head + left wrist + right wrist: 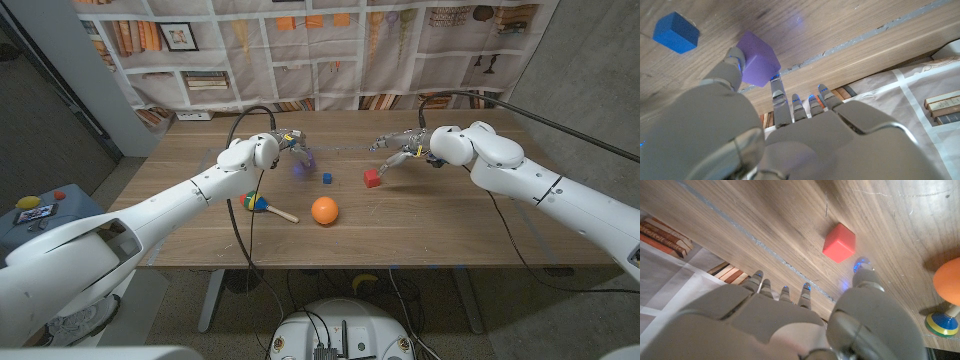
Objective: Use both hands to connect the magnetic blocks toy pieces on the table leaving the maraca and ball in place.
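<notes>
Three small smooth cubes: a purple block (pixel 759 64) pinched between thumb and finger of the left robot hand (pixel 287 142), a blue block (pixel 327 178) lying just beside it on the wood-grain bench (pixel 450 225), and a red block (pixel 372 178) near the right robot hand (pixel 400 150) — fingers spread, holding nothing. The orange ball (pixel 324 210) and striped maraca (pixel 262 204) lie nearer the front edge.

Matt grained wood bench (pixel 450 230), smooth matt red block (pixel 839 242), purple block (pixel 759 64) and blue block (pixel 676 33), glossy orange ball (pixel 324 210), grey metal-look fingers (pixel 781 102)
</notes>
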